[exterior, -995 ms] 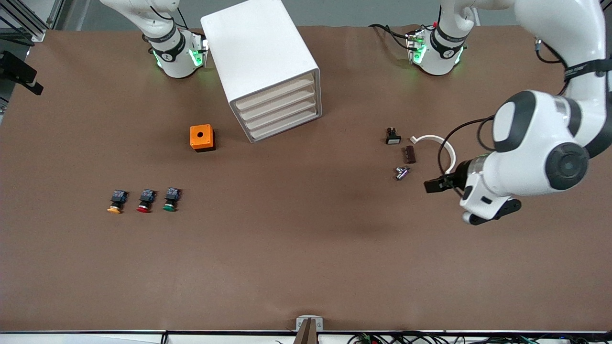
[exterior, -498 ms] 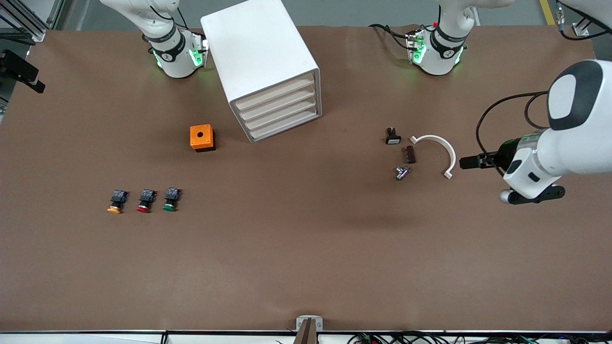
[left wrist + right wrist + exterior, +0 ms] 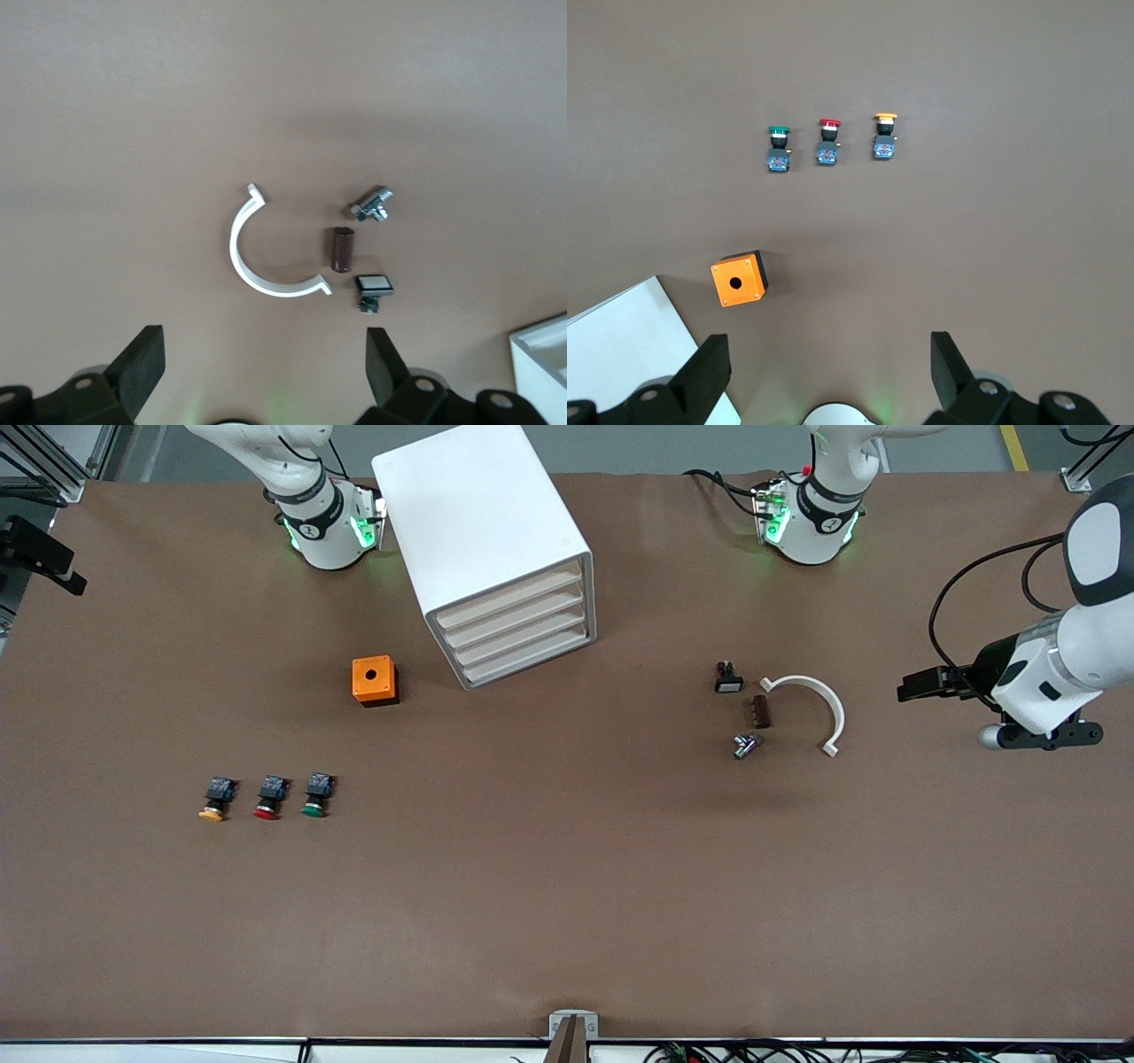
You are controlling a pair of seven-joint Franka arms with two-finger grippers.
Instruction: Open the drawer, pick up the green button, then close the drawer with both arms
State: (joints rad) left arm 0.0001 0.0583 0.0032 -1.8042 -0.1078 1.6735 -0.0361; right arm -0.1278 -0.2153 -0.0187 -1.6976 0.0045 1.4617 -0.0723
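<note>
The white cabinet (image 3: 483,531) stands between the arms' bases, and each drawer (image 3: 521,631) in its stack is shut. The green-capped button (image 3: 314,794) lies on the table toward the right arm's end, beside a red-capped one (image 3: 269,797) and a yellow-capped one (image 3: 215,799). The right wrist view shows the green button (image 3: 778,149) well below my right gripper (image 3: 828,367), which hangs open and empty. My left gripper (image 3: 909,689) hovers open and empty over the table at the left arm's end. In its wrist view, my left gripper (image 3: 264,367) holds nothing.
An orange box (image 3: 375,680) with a hole on top sits beside the cabinet. A white curved clip (image 3: 811,701), a brown part (image 3: 760,711), a metal fitting (image 3: 744,745) and a small black switch (image 3: 728,679) lie toward the left arm's end.
My left arm has swung away from the small parts toward the left arm's end of the table. Nothing on the table has moved.
</note>
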